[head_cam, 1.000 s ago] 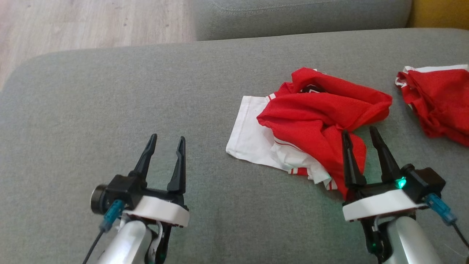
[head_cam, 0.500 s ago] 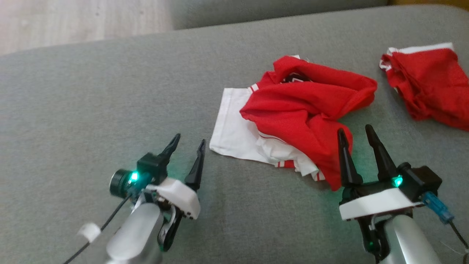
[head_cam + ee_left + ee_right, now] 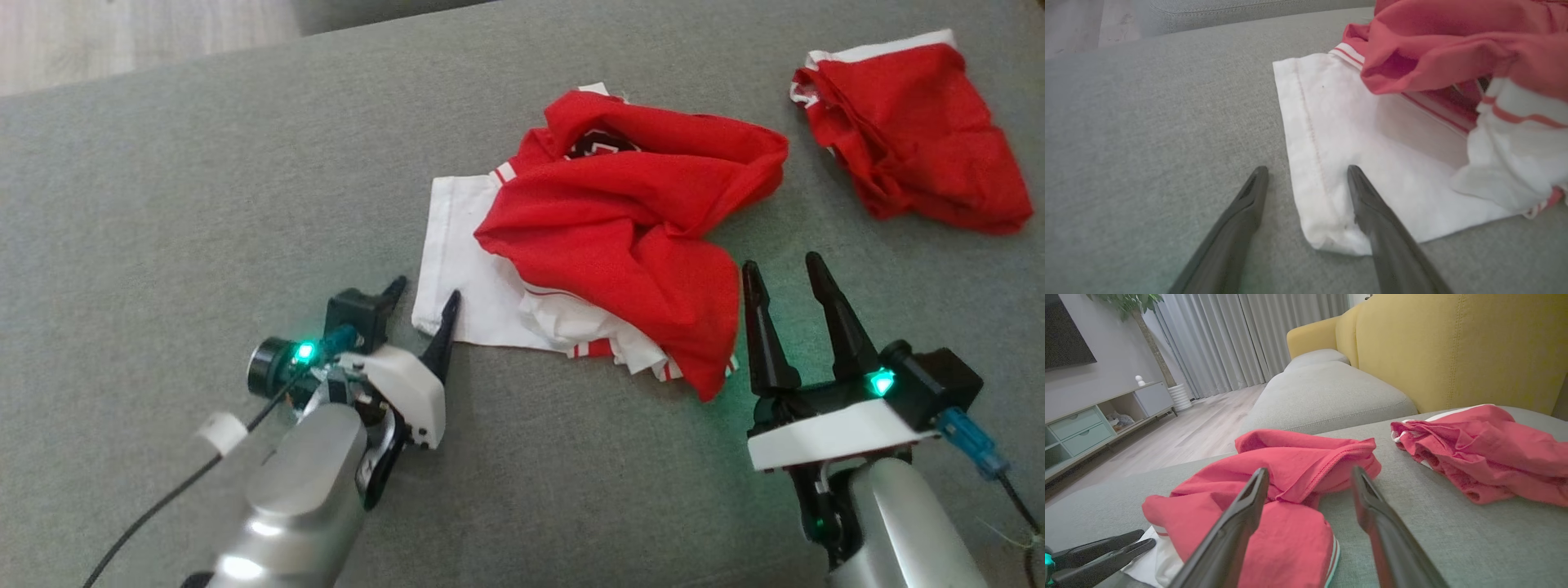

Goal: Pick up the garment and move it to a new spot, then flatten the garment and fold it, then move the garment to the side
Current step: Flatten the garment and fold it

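Red-and-white garment (image 3: 620,237) lies crumpled on the grey sofa cushion (image 3: 163,204). Its white hem corner sits between the wide-spread fingers of the left gripper (image 3: 426,287), which grips nothing. Beside the red fold, the right gripper (image 3: 780,261) has fingers equally wide, empty.
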